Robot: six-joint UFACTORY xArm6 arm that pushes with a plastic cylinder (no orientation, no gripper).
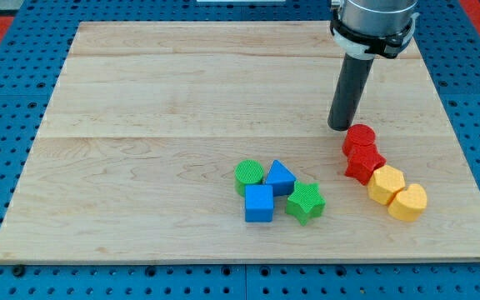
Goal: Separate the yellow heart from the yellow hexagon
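The yellow heart (407,202) lies at the view's lower right of the wooden board, touching the yellow hexagon (386,183) just up and left of it. The hexagon touches a red star (363,162), and a red cylinder (359,137) sits right above the star. My tip (339,126) rests on the board just left of the red cylinder, up and left of both yellow blocks.
A cluster sits left of the yellow blocks: a green cylinder (249,176), a blue triangle (280,177), a blue cube (258,203) and a green star (306,202). The board's right edge (473,179) runs close to the heart.
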